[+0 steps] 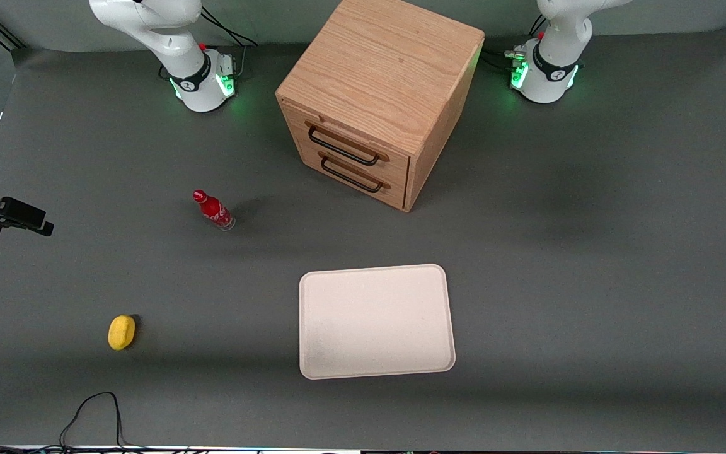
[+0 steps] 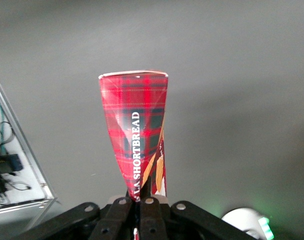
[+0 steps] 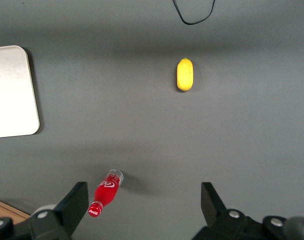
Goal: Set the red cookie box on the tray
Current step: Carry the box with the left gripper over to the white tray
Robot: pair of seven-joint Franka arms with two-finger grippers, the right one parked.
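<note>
In the left wrist view my gripper (image 2: 140, 202) is shut on the narrow end of the red cookie box (image 2: 136, 125). The box is a red tartan carton with white "SHORTBREAD" lettering and cookie pictures, and it hangs above bare grey table. The gripper and the box are out of the front view; only the working arm's base (image 1: 546, 63) shows there. The cream-white tray (image 1: 375, 321) lies flat with nothing on it, nearer the front camera than the wooden cabinet. One end of the tray also shows in the right wrist view (image 3: 9, 90).
A wooden two-drawer cabinet (image 1: 379, 101) stands between the arm bases. A small red bottle (image 1: 213, 210) and a yellow object (image 1: 121, 331) lie toward the parked arm's end. A black cable (image 1: 92, 410) loops near the front edge. A clear panel with electronics (image 2: 17, 165) shows beside the box.
</note>
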